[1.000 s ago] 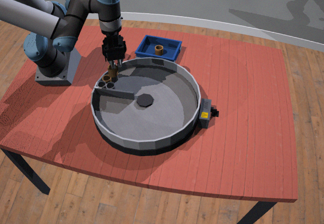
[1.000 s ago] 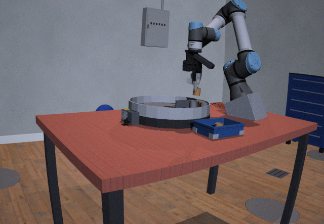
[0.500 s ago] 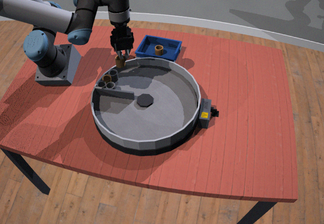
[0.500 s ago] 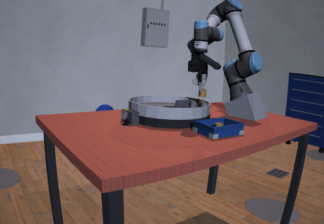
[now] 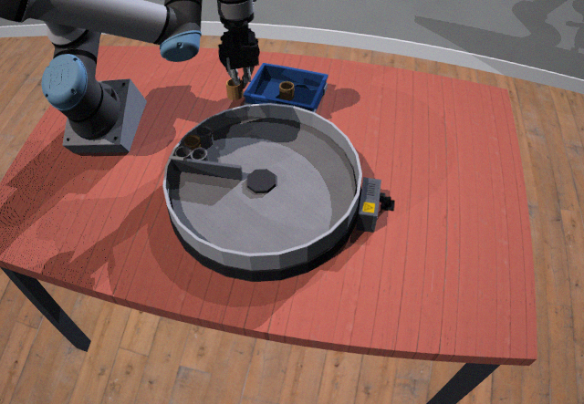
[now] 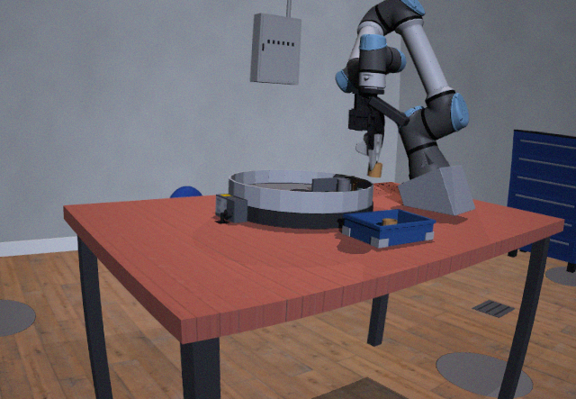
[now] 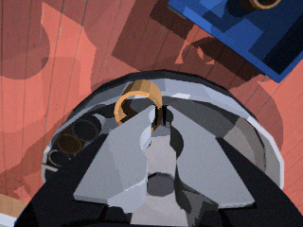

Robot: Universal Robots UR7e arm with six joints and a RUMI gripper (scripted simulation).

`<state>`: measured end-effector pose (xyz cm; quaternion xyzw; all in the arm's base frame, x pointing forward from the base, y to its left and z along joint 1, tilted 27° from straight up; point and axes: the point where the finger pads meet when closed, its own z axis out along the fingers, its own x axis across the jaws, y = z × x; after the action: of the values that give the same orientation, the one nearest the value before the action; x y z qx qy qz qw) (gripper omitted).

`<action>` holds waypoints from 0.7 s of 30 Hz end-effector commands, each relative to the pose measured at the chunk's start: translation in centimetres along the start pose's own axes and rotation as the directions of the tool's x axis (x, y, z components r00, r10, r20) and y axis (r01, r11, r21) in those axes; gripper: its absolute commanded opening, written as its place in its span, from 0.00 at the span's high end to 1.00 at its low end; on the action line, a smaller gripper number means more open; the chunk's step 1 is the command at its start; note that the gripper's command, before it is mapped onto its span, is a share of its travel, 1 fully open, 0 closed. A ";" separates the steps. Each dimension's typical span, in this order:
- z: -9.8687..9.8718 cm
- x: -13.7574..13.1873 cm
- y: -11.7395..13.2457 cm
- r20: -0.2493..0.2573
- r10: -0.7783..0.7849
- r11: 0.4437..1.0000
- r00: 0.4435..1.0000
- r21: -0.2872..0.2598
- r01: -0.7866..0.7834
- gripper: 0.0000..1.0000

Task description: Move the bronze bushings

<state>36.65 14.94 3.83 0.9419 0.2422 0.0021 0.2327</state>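
Claw (image 5: 241,80) (image 6: 373,167) (image 7: 160,107) clamped on one wall of a bronze bushing (image 5: 233,89) (image 6: 374,169) (image 7: 140,95), which hangs off to one side of the tips. Likely stiff, fairly light, maybe slippery; wall grip looks right but could pivot (off-centre). Blue crate (image 5: 249,99) (image 6: 406,236) (image 7: 227,44) just beside the claw, one bushing (image 5: 286,89) (image 6: 389,222) (image 7: 265,4) inside. Its near rim needs clearance; turntable (image 5: 266,260) (image 6: 300,201) (image 7: 279,163) rim close below too. Room within crate beside that bushing.

Rectangular red planked tabletop (image 5: 448,249) (image 6: 260,264) (image 7: 24,99) on dark legs. Below the claw (image 5: 243,77) (image 6: 374,162) (image 7: 161,115), just to one side: blue open-topped rectangular crate (image 5: 318,100) (image 6: 404,235) (image 7: 227,43). Near the claw, other side: round grey high-rimmed turntable (image 5: 266,262) (image 6: 297,201) (image 7: 279,161). Farther from it, beside the rim: small grey box with yellow label (image 5: 370,215) (image 6: 238,209). Grey angular arm pedestal (image 5: 134,112) (image 6: 460,194) also stands there.
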 end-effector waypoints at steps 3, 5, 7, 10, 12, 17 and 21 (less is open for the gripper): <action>0.0 2.9 -3.7 0.002 0.002 1.000 1.000 -0.002 -0.002 1.00; 0.0 3.6 -4.6 0.002 0.002 1.000 1.000 -0.002 -0.002 1.00; 0.0 4.0 -5.1 0.002 0.002 1.000 1.000 -0.002 -0.002 1.00; 0.0 4.7 -6.0 0.002 0.002 1.000 1.000 -0.002 -0.002 1.00; 0.0 5.3 -6.9 0.002 0.002 1.000 1.000 -0.002 -0.002 1.00; 0.0 6.8 -8.9 0.002 0.002 1.000 1.000 -0.002 -0.002 1.00; 0.0 7.8 -10.2 0.002 0.002 1.000 1.000 -0.002 -0.002 1.00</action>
<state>38.43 24.69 -0.76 0.9418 0.2417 0.0017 0.2335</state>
